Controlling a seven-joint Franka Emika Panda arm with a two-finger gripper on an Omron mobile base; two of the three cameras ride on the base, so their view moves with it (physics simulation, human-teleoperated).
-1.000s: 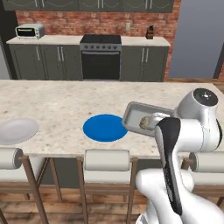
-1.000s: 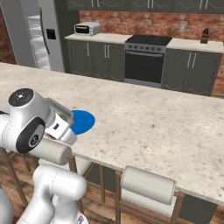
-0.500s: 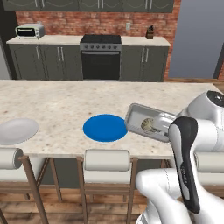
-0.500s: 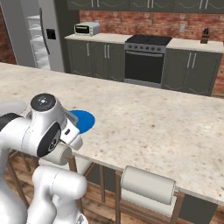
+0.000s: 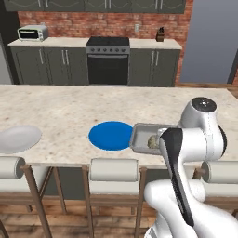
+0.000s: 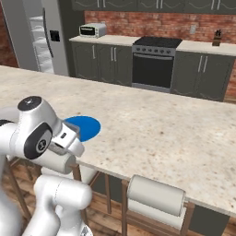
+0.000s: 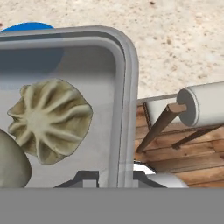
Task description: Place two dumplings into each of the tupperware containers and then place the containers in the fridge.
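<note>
Firmly hand pinching container rim, counter edge near

You had a light-grey tupperware container before you, its rim paler than the floor, and in it a pleated dumpling of dull tan with darker creases. A second dumpling beside it was the same brownish grey. Your counter was beige stone with fine speckles. On it sat a plain bright blue plate and a white plate. Your oven was black against red brick.
</note>
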